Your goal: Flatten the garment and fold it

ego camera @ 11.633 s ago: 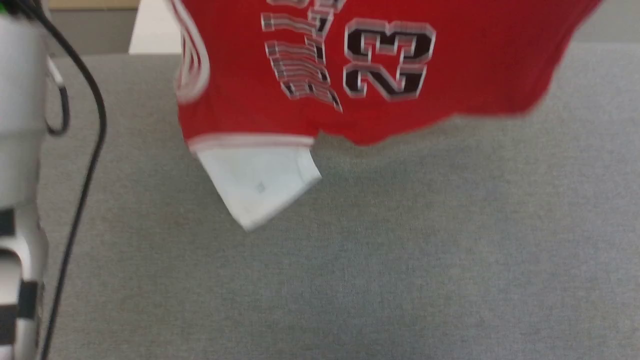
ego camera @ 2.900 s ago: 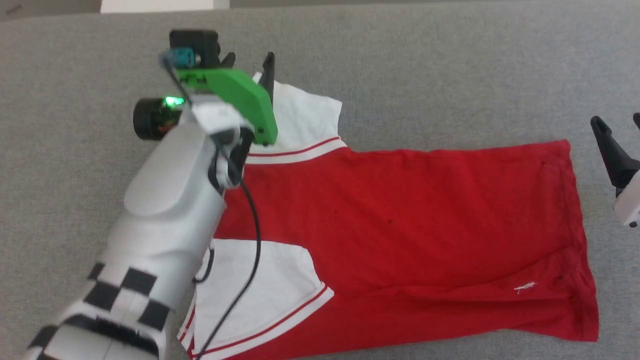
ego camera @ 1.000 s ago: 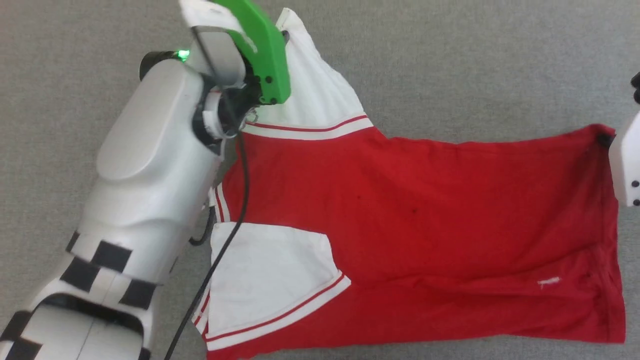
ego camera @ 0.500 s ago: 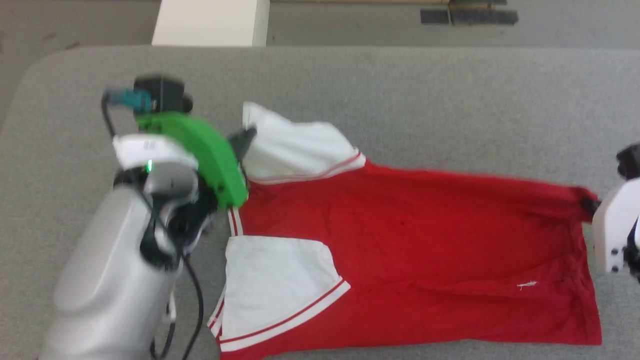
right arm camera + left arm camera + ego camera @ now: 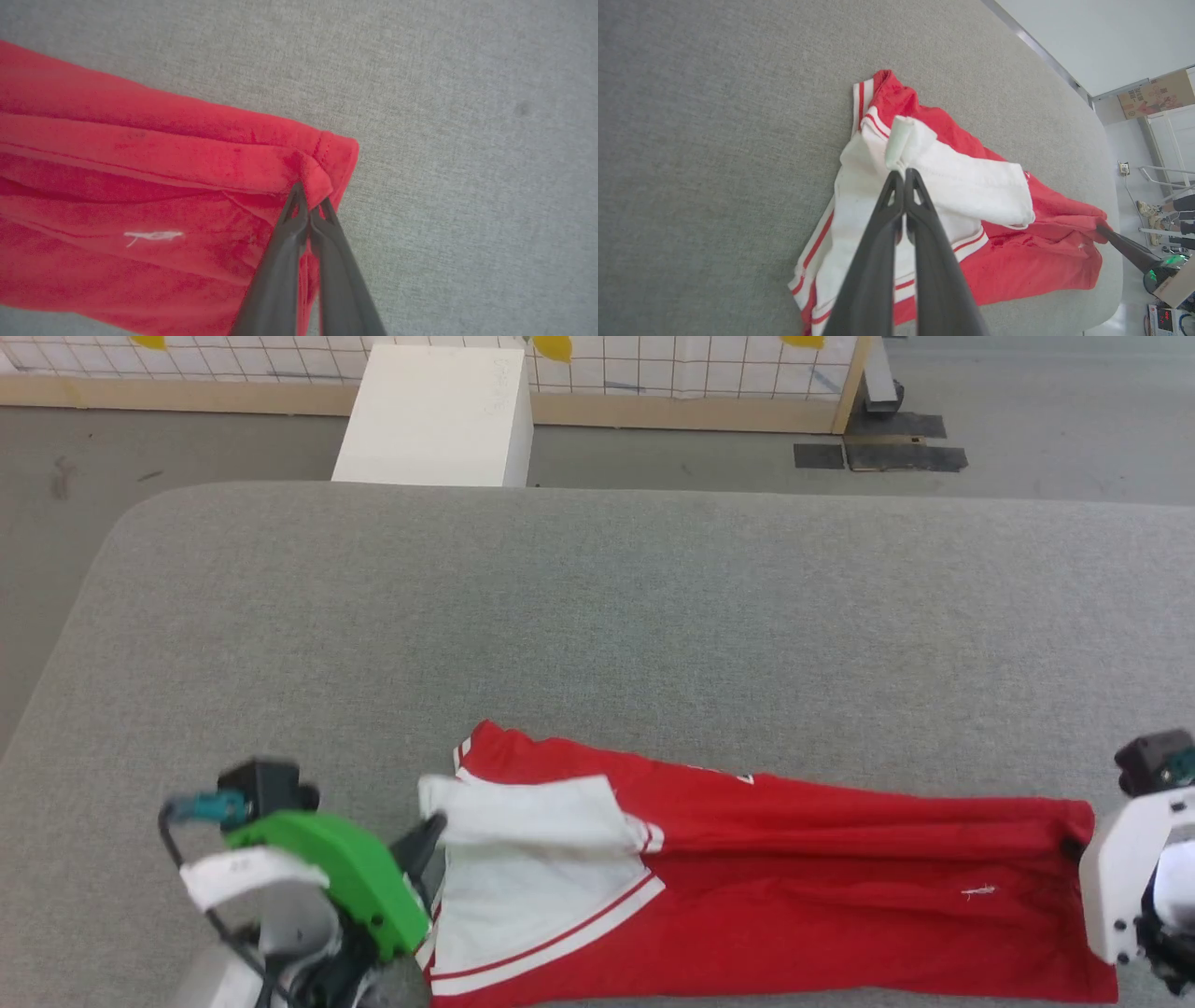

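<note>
The garment (image 5: 794,896), red with white sleeves, lies along the near edge of the grey table (image 5: 597,616), its far half drawn over its near half. My left gripper (image 5: 435,823) is shut on the edge of the upper white sleeve (image 5: 532,812). In the left wrist view the left gripper (image 5: 904,173) pinches a rolled bit of that sleeve (image 5: 971,186) above the garment (image 5: 1041,261). My right gripper (image 5: 1072,847) is shut on the red hem corner. Its wrist view shows the right gripper (image 5: 309,197) pinching the folded hem of the garment (image 5: 140,196). The print is mostly hidden.
Bare grey table surface stretches from the garment to the far edge and both sides. Beyond the far edge a white box (image 5: 434,415) stands on the floor before a wood-framed grid panel (image 5: 691,373). The table's rounded corner (image 5: 1106,154) lies past the garment.
Both grippers have drawn the garment's far edge toward me, laying it over the near half. The head camera has tilted up, bringing the table's far edge and floor into view.
</note>
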Robot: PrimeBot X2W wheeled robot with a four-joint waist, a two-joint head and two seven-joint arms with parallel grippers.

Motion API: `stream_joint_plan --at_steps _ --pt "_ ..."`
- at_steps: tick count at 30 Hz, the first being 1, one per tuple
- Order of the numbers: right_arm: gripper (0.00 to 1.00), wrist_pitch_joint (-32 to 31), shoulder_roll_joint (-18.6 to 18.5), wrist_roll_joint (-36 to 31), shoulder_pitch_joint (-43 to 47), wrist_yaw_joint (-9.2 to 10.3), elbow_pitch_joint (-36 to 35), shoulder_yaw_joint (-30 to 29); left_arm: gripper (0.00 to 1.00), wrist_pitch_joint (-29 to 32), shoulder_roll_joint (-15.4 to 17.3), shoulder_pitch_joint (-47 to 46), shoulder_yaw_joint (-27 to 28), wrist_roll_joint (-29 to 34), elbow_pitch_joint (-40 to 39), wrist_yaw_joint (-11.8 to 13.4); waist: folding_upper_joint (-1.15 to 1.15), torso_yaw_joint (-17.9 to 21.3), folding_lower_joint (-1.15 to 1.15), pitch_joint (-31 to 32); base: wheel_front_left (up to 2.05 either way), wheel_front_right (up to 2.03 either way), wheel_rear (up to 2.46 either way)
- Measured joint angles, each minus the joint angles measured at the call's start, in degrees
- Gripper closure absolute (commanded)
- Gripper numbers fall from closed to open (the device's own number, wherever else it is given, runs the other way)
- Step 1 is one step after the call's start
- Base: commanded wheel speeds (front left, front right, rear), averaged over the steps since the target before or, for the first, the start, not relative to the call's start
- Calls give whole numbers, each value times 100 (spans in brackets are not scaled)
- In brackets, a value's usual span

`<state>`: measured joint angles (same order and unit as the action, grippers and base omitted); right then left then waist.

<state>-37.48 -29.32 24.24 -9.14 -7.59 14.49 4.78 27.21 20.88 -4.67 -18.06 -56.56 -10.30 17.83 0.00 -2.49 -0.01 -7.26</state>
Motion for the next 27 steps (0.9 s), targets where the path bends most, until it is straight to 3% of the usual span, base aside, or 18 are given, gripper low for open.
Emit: stream_joint_plan --at_steps 6,13,14,15,16,19,27 --pt "100 -16 112 -71 273 0 56 16 100 -134 -151 698 71 -272 232 62 0 50 0 -5 0 0 0" --pt "100 -23 236 -136 264 0 190 91 97 -105 -297 809 -100 -320 1010 54 0 149 0 2 0 0 0" --pt "82 -23 256 -153 255 0 218 83 33 -105 -296 801 -111 -299 1066 41 0 159 0 15 0 0 0" --pt "58 -30 277 -158 245 0 238 79 0 -108 -297 784 -120 -294 1117 36 0 171 0 37 0 0 0" --pt "0 -26 304 -157 244 0 245 49 0 -108 -293 773 -126 -277 1152 37 0 181 0 64 0 0 0" --pt "0 2 377 -151 268 0 233 -105 0 -93 -234 733 -183 -188 1120 47 0 203 0 163 0 0 0" --pt "0 -19 468 83 670 0 -479 -706 0 110 346 674 -37 110 438 388 0 241 0 506 0 0 0"
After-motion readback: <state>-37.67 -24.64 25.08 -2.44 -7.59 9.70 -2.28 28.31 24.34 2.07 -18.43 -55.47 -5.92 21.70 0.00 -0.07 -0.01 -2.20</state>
